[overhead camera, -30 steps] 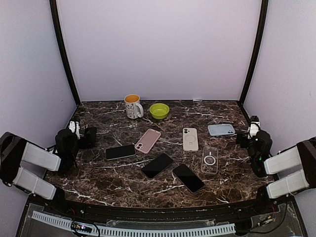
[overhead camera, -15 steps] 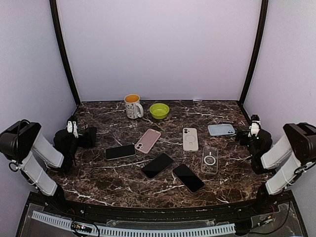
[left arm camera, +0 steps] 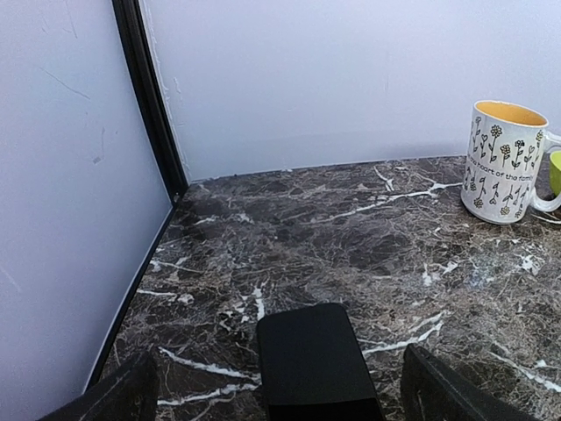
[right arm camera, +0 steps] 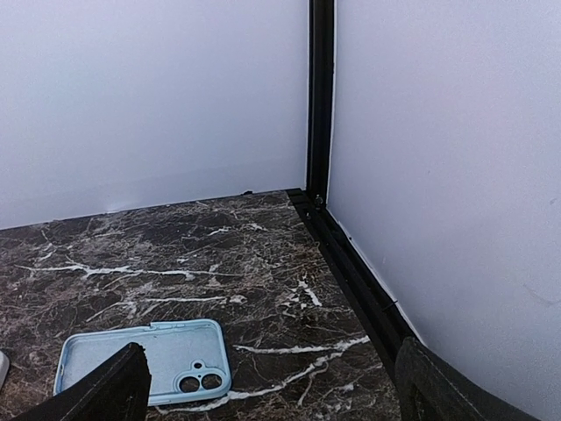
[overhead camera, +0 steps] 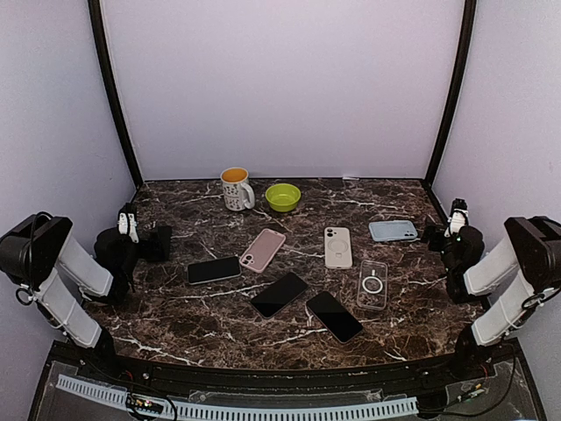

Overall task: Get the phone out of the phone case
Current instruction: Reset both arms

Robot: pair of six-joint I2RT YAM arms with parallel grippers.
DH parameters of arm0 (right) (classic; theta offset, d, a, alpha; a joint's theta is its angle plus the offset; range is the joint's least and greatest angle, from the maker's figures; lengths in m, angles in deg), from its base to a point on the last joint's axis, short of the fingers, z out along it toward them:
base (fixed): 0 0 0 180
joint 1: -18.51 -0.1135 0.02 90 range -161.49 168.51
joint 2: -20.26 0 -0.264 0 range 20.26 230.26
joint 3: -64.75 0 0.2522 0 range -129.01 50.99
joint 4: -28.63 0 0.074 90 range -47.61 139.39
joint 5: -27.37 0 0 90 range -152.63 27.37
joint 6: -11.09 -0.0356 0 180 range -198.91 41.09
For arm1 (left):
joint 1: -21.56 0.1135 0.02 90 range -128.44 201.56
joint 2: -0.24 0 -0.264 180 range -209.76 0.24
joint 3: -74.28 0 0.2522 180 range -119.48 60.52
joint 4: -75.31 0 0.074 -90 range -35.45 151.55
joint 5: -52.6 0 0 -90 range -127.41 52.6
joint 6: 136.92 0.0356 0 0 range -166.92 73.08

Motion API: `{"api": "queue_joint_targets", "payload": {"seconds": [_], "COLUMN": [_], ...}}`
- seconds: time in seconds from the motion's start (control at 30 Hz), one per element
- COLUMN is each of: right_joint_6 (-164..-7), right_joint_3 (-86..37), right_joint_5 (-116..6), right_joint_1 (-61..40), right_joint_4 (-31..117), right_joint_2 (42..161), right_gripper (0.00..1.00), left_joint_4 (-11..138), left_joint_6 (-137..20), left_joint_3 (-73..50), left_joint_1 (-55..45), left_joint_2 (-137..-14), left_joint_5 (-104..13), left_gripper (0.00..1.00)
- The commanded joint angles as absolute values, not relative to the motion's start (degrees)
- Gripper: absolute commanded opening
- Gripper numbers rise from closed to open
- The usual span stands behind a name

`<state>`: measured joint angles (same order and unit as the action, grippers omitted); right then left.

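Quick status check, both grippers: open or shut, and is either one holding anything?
Left gripper: open, holding nothing.
Right gripper: open, holding nothing.

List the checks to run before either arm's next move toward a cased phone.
1. Left gripper open and empty: ok.
2. Right gripper open and empty: ok.
3. Pink-backed phone lies flat, camera side up, nothing on it: ok.
4. That pink back is a case with a phone inside: cannot tell.
5. Light blue phone case, close to the right gripper, holds a phone: cannot tell.
6. Flowered white ceramic mug and lime-green bowl stand at the back, apart from the phones: ok.
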<state>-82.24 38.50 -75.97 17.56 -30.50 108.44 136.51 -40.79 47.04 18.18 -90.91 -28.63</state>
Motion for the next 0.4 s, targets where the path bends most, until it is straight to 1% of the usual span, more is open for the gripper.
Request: {"api": "queue_joint_targets", "payload": {"seconds": [0.0,0.17,0.23,0.27,0.37], "right_joint_6": [-82.87,-82.79,-83.0,-82.89,-82.72], "right_joint_3": [37.85,37.46,36.92,36.87,37.2], "right_joint_5": [-76.69,-76.26,-73.87,-72.94,-72.72], "right_joint_1": [17.91,17.97,17.98,19.6,19.81], "right_joint_4": [-31.84,-31.29,-30.14,-29.77,-30.45], "right_joint_2": [108.68,108.77,108.77,108.69,108.64], "right_gripper": [0.98,0.98,0.98,0.98,0.98], "left_joint_4": [137.99,137.93,137.93,137.93,137.92], "left_joint_6": [-41.28,-41.22,-41.27,-41.25,-41.28], "left_joint_3": [46.47,46.46,46.5,46.48,46.46], "left_joint_1": [18.56,18.56,18.5,18.54,18.55], "left_joint_2": [-90.37,-90.3,-90.3,-90.29,-90.36], "left_joint_5": [-29.05,-29.01,-29.0,-29.04,-29.02], "left_gripper": [0.99,0.99,0.99,0.99,0.99]}}
